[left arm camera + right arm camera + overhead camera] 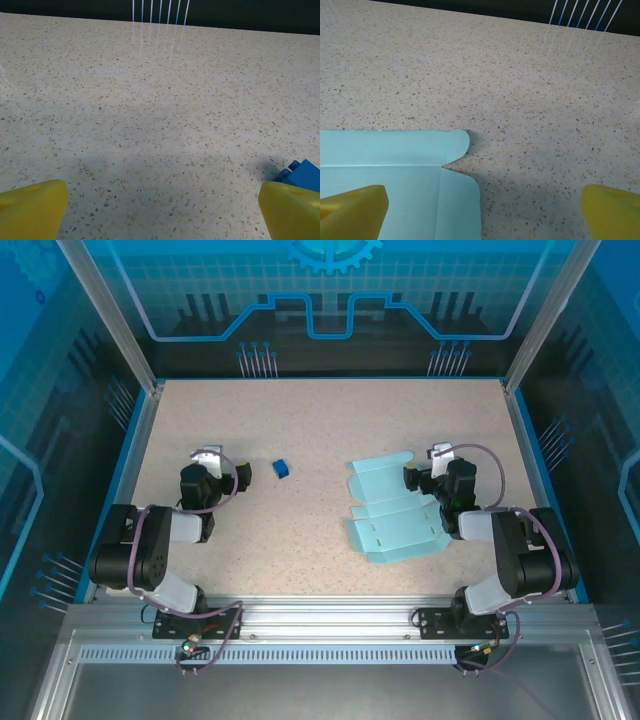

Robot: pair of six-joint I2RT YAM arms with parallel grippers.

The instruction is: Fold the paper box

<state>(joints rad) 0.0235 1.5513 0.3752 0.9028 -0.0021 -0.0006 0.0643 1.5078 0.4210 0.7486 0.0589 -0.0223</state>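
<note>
1. Wearing black joint housings and pale grey link shells on the left arm (150,552) and the right arm (520,558) alike.
2. Trailing mauve cables (236,490) in loose loops from wrist to forearm, with more of them hanging down at the black base plates (175,625).
3. Carrying a small white block (207,453) atop the black body of the left hand (218,468), and another atop the right hand (438,472).
4. Ending in bright yellow fingers (31,210), smooth and round-edged, and looking the same on the right hand's pair (350,211).
</note>
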